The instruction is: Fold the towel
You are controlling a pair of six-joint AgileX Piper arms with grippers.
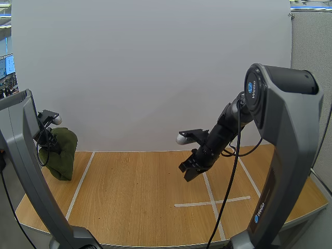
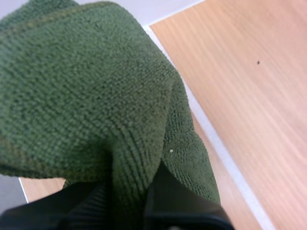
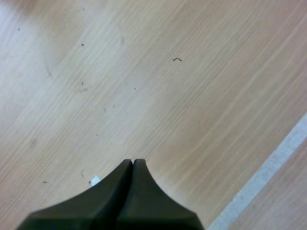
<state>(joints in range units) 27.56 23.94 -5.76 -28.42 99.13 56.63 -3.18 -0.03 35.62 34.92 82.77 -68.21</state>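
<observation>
Far at the left edge of the light wooden worktop (image 1: 135,192), my left pincer (image 2: 128,194) grips a thick dark green terry towel (image 1: 61,153). The cloth is pinched between the black fingers (image 2: 182,211) and hangs down in a bunch. Its lower end seems to touch the wood beside a white tape line (image 1: 80,181). Further right, well apart from the towel, my right pincer (image 1: 188,170) hovers above bare wood near a white tape cross (image 1: 213,201), fingers pressed together as one wedge, holding nothing.
</observation>
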